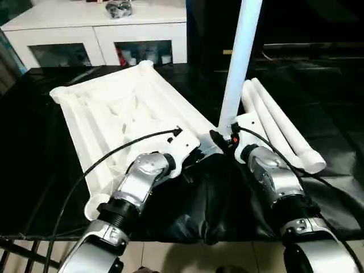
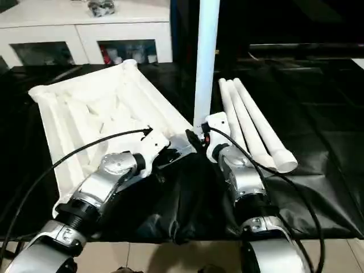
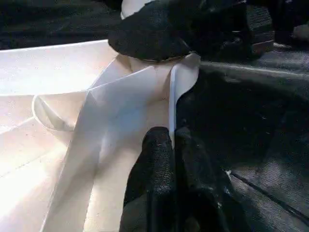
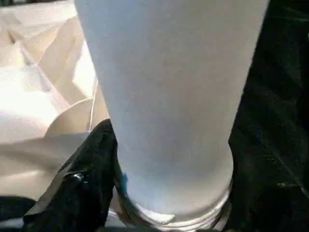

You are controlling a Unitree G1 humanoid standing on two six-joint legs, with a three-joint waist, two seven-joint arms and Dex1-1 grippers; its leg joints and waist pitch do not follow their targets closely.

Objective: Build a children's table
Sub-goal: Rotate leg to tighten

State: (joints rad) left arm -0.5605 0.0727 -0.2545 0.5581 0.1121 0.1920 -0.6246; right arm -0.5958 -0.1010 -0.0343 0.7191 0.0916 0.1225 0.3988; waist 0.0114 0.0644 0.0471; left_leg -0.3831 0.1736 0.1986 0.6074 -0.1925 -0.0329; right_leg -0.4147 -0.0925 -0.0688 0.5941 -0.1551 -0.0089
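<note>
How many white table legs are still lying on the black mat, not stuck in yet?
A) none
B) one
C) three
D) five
C: three spare legs lie side by side on the black mat to the robot's right, while a fourth leg stands upright at the near corner of the tabletop, held low down by the right tool.

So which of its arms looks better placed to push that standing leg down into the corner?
The right. Its gripper already grips the upright leg just above the tabletop's near corner socket, while the left gripper is clamped on the tabletop rim, steadying it.
</note>
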